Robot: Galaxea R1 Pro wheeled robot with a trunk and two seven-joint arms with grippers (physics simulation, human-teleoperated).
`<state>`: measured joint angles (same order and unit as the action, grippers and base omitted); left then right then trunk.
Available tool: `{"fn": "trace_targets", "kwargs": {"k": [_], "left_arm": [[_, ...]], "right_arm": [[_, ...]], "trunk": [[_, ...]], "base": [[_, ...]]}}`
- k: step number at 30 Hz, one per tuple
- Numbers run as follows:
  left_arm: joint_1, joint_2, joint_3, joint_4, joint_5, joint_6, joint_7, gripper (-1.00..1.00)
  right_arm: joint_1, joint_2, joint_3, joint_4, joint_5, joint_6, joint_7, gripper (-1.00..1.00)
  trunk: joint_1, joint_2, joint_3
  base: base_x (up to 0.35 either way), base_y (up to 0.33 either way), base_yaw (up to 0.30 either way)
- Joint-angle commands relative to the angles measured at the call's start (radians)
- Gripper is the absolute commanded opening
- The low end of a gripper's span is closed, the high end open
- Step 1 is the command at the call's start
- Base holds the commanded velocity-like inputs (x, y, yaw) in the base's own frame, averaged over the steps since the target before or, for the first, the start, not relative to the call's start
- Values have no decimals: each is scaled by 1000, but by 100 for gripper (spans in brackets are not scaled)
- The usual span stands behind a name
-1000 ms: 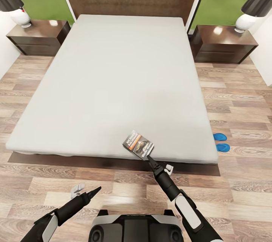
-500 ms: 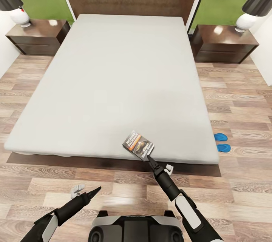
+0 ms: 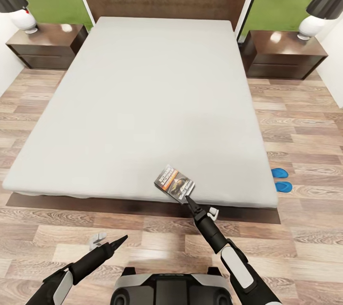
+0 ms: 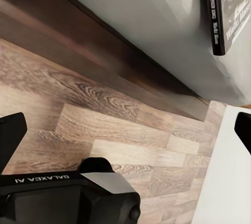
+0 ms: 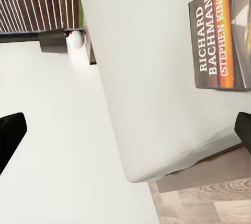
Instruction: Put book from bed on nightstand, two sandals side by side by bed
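The book point(image 3: 175, 184), dark with white lettering and an orange band, lies flat on the pale grey bed point(image 3: 152, 95) near its front edge. My right gripper point(image 3: 190, 201) hovers just off that edge, open, its tip almost at the book's near corner. In the right wrist view the book point(image 5: 219, 41) lies at the upper right, partly out of view. My left gripper point(image 3: 119, 241) hangs open over the floor in front of the bed, and its wrist view catches the book's spine point(image 4: 215, 14) on the mattress. The two blue sandals point(image 3: 279, 172) point(image 3: 284, 186) lie close together on the floor by the bed's right side.
A dark nightstand point(image 3: 45, 43) stands left of the headboard and another point(image 3: 286, 50) stands right of it. Each carries a white lamp point(image 3: 23, 19) point(image 3: 309, 26) with a dark shade. Wood-plank floor point(image 3: 295, 124) runs along both sides of the bed.
The whole view has drifted slightly, so the bed and sandals sit a little differently in the picture. Both arms and the book hold their places.
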<state>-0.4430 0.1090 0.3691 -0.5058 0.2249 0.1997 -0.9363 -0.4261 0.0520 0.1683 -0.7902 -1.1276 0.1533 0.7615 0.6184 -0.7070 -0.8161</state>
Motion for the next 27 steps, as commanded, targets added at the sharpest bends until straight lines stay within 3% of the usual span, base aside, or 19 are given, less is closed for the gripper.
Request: {"fn": "trace_targets", "kwargs": {"k": [1, 27], "left_arm": [[0, 0, 2, 0, 5, 10, -4, 100], [0, 0, 2, 0, 5, 10, -4, 100]], "right_arm": [[0, 0, 0, 0, -11, 9, 2, 100], [0, -1, 0, 0, -11, 9, 2, 100]], "trunk": [[4, -8, -4], [104, -190, -85]], "base": [[0, 0, 0], [0, 0, 0]]}}
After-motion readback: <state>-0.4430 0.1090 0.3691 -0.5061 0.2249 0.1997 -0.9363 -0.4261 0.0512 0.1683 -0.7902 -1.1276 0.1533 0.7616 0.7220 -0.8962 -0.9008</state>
